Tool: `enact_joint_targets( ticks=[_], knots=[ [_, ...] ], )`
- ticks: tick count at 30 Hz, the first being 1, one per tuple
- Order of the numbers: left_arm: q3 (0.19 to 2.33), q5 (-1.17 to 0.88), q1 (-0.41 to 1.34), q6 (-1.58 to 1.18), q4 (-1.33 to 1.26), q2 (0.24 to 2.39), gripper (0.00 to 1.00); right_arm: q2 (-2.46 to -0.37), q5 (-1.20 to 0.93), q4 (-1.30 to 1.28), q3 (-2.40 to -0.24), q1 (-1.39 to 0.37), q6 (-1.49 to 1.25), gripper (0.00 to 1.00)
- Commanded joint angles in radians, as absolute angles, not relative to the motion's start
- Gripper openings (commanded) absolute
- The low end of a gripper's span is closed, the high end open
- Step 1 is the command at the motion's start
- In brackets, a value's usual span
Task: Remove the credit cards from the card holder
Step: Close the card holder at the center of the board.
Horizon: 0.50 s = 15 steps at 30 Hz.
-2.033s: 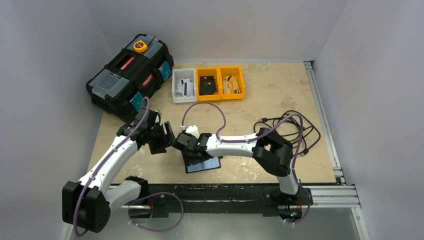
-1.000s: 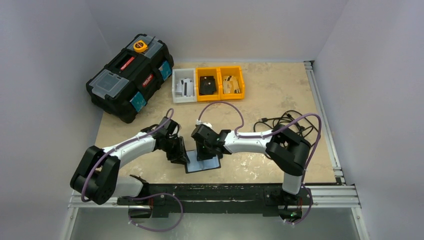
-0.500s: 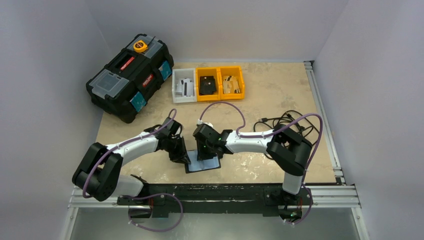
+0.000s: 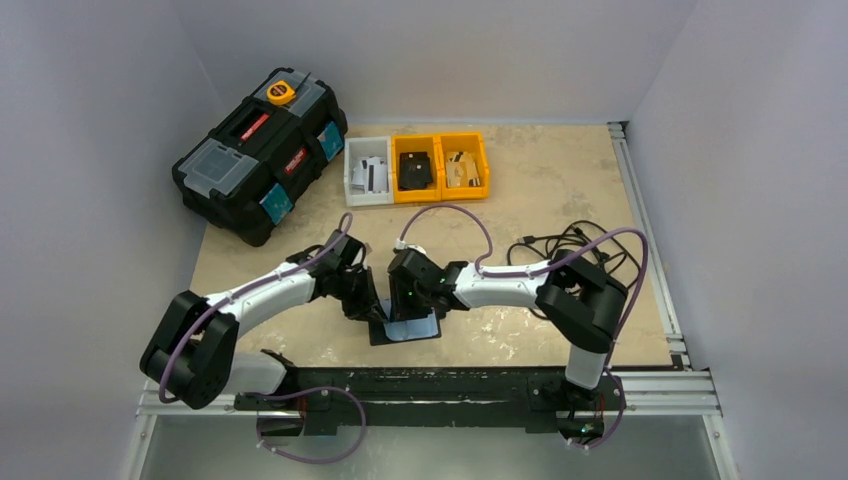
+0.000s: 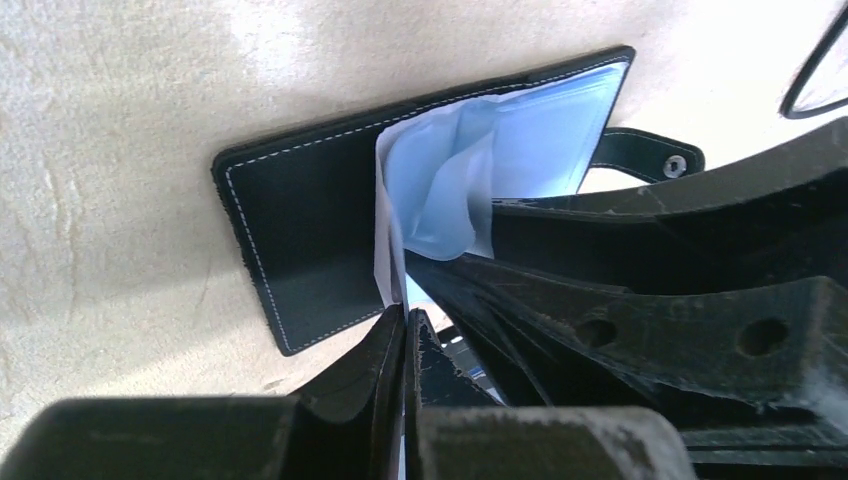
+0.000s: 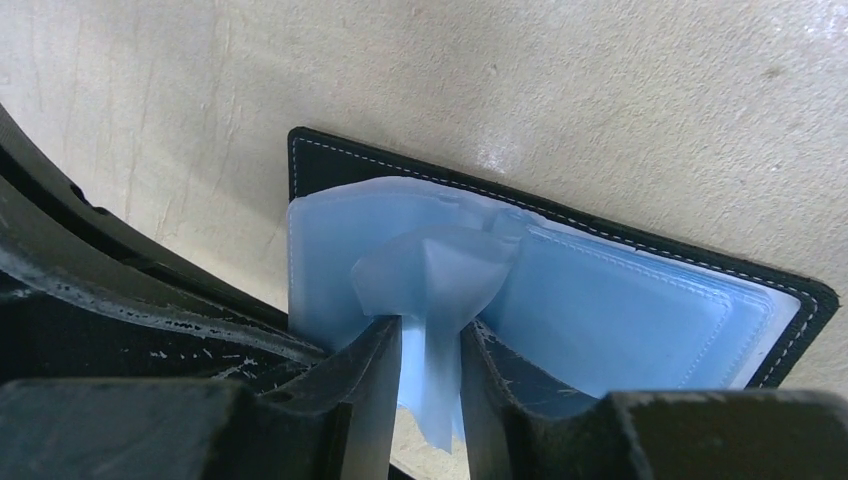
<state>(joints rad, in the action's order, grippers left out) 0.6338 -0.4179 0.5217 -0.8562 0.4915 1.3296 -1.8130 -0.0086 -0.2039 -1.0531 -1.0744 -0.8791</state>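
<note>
The extraction step was judged to be in hand, with nothing yet lifted clear. The card holder (image 5: 300,240) was laid open and flat, inner side up, on the worktop (image 4: 560,170) close to its near edge, between the two hands. Its long axis was set roughly left to right across the worktop, slightly skewed. The bare black half was turned toward the left arm and the half with the blue lining (image 6: 620,310) toward the right. In the left wrist view the snap tab (image 5: 645,160) was seen projecting from the blue-lined end.

A pale flap (image 6: 440,270) was drawn up crumpled from the fold. The left hand (image 5: 405,335) was pressed together on the flap's thin white edge. The right hand (image 6: 430,360) was held with its jaws a little apart and the flap between them; whether it was gripped there could not be told.

Whether the flap was a card or a soft sleeve could not be settled, and no stiff credit cards were made out. For the next move, a firm pinch on a card's exposed edge would be called for, with the holder pinned down and the pull directed along the pocket.
</note>
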Motion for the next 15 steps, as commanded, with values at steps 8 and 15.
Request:
enact_joint_targets(
  ticks=[8, 15],
  knots=[
    [0.721, -0.407, 0.531, -0.885, 0.536, 1.256, 0.00, -1.681, 0.043, -0.239, -1.000, -1.065, -0.899, 0.39],
    [0.762, -0.405, 0.529, -0.828, 0.586, 1.248, 0.00, -1.619, 0.117, -0.297, -0.993, -1.063, -0.904, 0.45]
  ],
)
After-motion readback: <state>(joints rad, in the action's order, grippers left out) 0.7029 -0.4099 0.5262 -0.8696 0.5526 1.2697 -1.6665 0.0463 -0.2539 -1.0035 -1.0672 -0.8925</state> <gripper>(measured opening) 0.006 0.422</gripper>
